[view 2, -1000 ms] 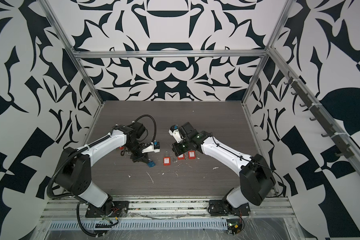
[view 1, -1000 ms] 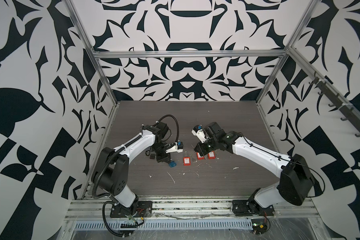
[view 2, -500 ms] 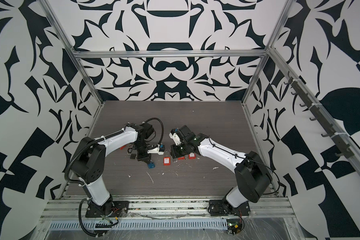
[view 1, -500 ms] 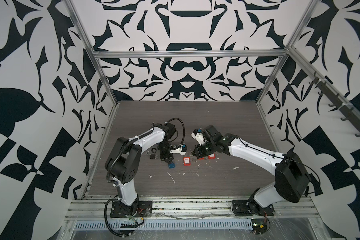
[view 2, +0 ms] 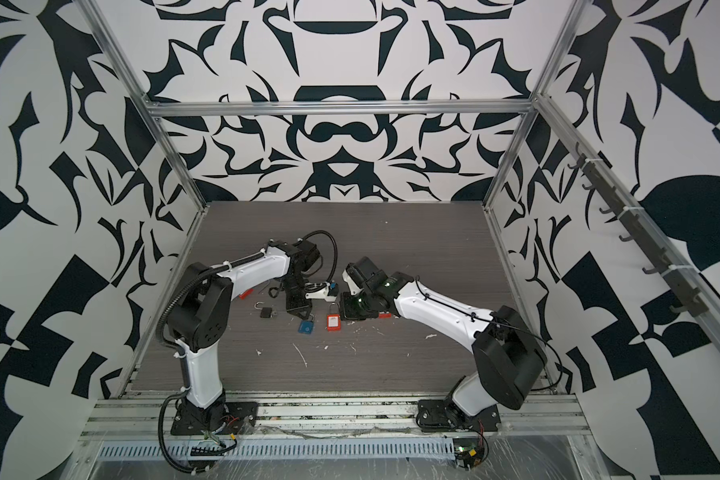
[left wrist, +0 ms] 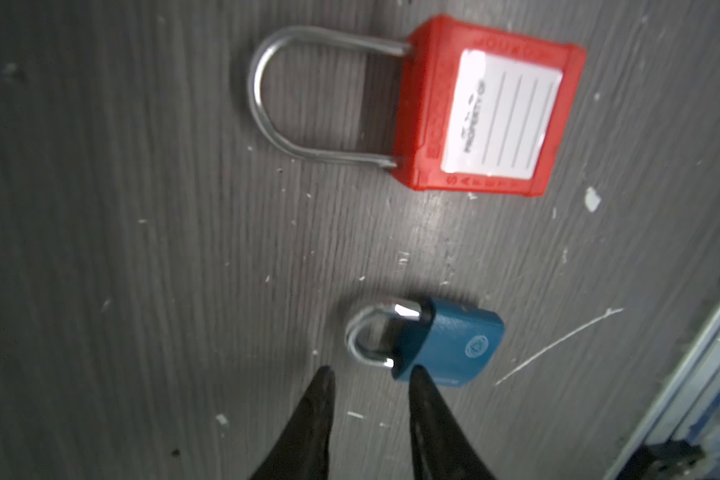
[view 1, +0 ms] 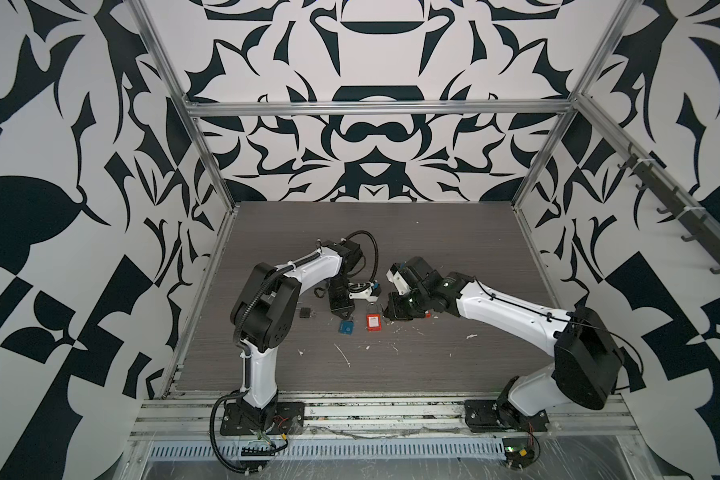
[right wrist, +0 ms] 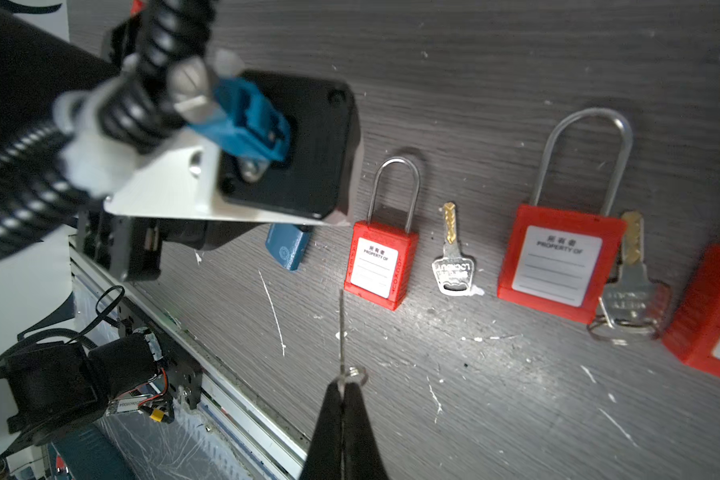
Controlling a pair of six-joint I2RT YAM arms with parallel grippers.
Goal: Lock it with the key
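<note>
In both top views the left jaws point down at the table (view 1: 454, 249), just beyond the blue padlock (view 1: 345, 327). That padlock lies flat beside a small red padlock (view 1: 373, 322). The right jaws sit low, just right of the red one. A black padlock (view 2: 267, 312) lies apart on the left side.

In the left wrist view the left jaws stand parted with nothing between them. One fingertip (left wrist: 418, 380) overlaps a corner of the blue padlock; I cannot tell if it touches. The other hangs over bare table. The small red padlock lies well clear of both.

In the right wrist view the right jaws are clenched on a thin key (right wrist: 341, 328), seen edge-on, with its ring (right wrist: 357, 374) at the tips. Its blade points toward the small red padlock. Past that lie a loose key (right wrist: 453, 257), a larger red padlock (right wrist: 558, 262) and a ringed key (right wrist: 630, 278). The blue padlock shows half hidden under the left arm.
</note>
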